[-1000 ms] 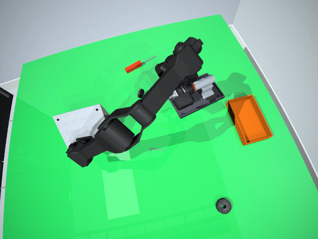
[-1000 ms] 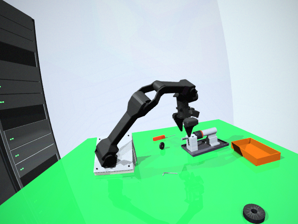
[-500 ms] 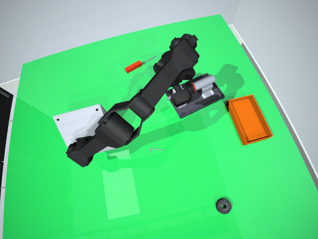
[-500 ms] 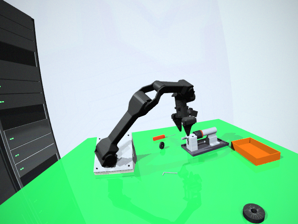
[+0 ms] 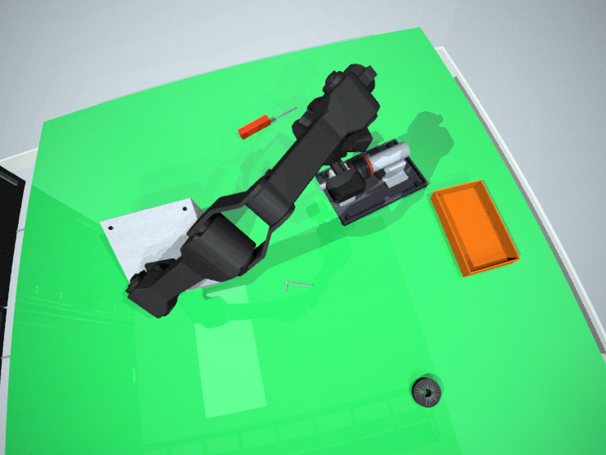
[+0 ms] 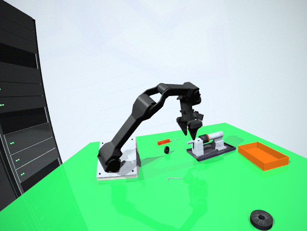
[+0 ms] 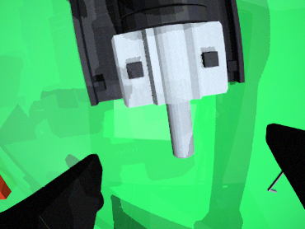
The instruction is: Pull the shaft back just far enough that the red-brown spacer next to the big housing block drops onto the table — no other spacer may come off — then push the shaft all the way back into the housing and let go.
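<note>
The shaft (image 5: 322, 186) (image 6: 189, 142) (image 7: 180, 132) sticks out of the small white support block (image 6: 198, 148) (image 7: 177, 82). The red-brown spacer (image 5: 369, 166) (image 6: 208, 137) is in line beside the big white housing (image 5: 391, 154) (image 6: 216, 134), with black spacers (image 5: 363, 168) (image 6: 203, 138) between it and the support block. The wrist view does not show the red-brown spacer. My gripper (image 6: 189, 137) (image 7: 186, 148) is open and empty, pointing down above the shaft's free end; in the wrist view its fingers stand wide on either side of that end.
The dark base tray (image 5: 382, 209) (image 6: 210, 156) carries the assembly. An orange box (image 5: 453, 239) (image 6: 276, 163) stands to its right. A screwdriver (image 5: 255, 127) (image 6: 163, 141), a hex key (image 5: 298, 283) (image 6: 175, 178), a small black wheel (image 6: 166, 149) and a larger black disc (image 5: 418, 392) (image 6: 255, 221) also lie about.
</note>
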`<action>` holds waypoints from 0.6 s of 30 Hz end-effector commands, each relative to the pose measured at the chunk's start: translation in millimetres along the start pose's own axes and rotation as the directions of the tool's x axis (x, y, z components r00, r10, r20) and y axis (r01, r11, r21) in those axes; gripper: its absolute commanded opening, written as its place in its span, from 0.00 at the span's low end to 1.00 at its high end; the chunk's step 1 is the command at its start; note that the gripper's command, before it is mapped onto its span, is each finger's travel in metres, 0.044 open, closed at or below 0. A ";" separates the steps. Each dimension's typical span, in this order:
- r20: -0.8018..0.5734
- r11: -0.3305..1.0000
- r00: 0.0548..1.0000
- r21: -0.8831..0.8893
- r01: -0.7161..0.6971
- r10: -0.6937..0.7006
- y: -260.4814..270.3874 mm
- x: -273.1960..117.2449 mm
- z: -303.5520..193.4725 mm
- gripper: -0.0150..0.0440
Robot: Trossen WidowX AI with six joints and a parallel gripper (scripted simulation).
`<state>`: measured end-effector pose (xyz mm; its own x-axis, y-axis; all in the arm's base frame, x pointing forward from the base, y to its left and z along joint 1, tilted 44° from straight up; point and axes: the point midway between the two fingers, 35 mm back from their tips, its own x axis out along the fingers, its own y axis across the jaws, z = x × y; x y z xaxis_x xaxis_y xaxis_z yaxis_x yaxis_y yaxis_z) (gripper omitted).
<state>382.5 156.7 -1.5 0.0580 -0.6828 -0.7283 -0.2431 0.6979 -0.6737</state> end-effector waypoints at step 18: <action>0.001 1.000 1.000 0.003 0.004 -0.004 -0.3 5.0 0.4 1.00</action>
<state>382.6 156.1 -2.3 0.0584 -0.6835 -0.7276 -0.2420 0.6974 -0.6746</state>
